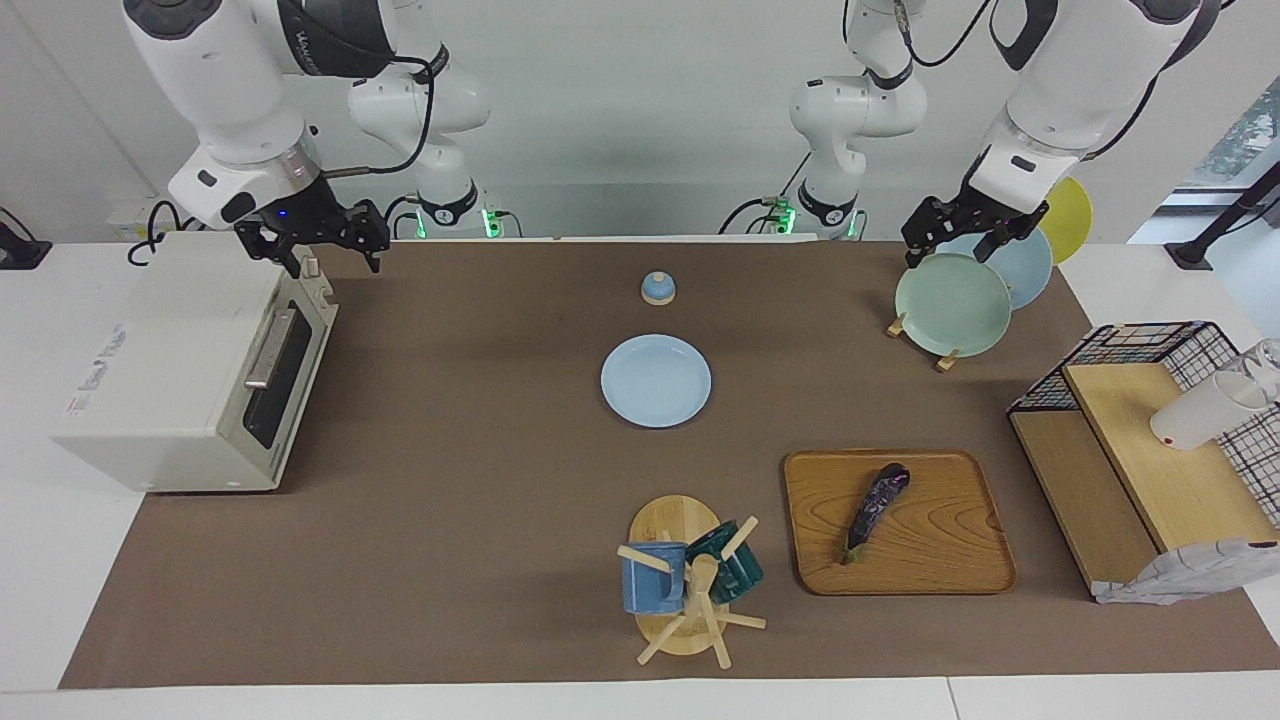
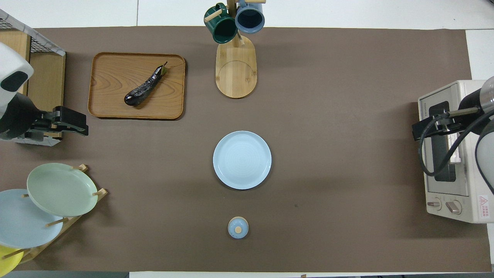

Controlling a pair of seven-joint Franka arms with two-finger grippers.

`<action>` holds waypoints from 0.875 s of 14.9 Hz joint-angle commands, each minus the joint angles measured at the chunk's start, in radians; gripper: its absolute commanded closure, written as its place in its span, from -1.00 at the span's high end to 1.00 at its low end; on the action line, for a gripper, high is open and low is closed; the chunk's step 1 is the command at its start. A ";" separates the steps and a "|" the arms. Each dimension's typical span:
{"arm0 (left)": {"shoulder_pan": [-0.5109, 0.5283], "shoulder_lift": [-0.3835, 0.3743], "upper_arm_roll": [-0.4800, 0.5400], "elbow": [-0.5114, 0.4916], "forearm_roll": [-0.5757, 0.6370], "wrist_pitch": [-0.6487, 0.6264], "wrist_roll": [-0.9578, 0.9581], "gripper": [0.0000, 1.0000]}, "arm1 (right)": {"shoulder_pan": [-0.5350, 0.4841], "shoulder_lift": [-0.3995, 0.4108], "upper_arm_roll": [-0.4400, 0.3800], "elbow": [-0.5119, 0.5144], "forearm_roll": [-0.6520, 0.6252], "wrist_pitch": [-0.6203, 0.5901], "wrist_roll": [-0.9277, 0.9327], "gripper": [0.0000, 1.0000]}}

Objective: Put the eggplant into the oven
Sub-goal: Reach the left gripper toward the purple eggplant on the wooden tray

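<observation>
Lying on tray (image 1: 940, 560), eggplant (image 1: 878, 508) (untouched by jaws).

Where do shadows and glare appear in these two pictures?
Facing view: soft shadows lie beside the oven and the wooden tray; highlights glint on the eggplant. Overhead view: the eggplant's glossy skin also shines, and the blue plate casts a faint shadow.

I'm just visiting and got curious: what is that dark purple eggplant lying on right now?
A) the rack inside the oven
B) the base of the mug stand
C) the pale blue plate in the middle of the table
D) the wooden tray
D: the eggplant lies slantwise on the wooden tray, while the pale blue plate is bare and the oven door is shut.
</observation>
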 commanded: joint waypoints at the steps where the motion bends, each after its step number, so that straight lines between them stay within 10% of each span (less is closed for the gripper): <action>1: 0.017 -0.021 -0.006 -0.022 -0.023 0.015 -0.005 1.00 | 0.002 -0.007 0.004 -0.002 0.010 0.012 0.015 1.00; 10: 0.017 -0.016 -0.008 -0.033 -0.023 0.128 -0.005 1.00 | -0.006 -0.008 0.004 -0.008 0.012 0.010 0.006 1.00; 11: 0.017 -0.011 -0.006 -0.033 -0.023 0.142 -0.004 1.00 | -0.006 -0.008 0.004 -0.012 0.010 0.013 0.003 0.81; 13: 0.014 0.027 -0.008 -0.020 -0.023 0.153 0.013 1.00 | -0.009 -0.011 0.004 -0.028 0.010 0.024 0.004 -0.56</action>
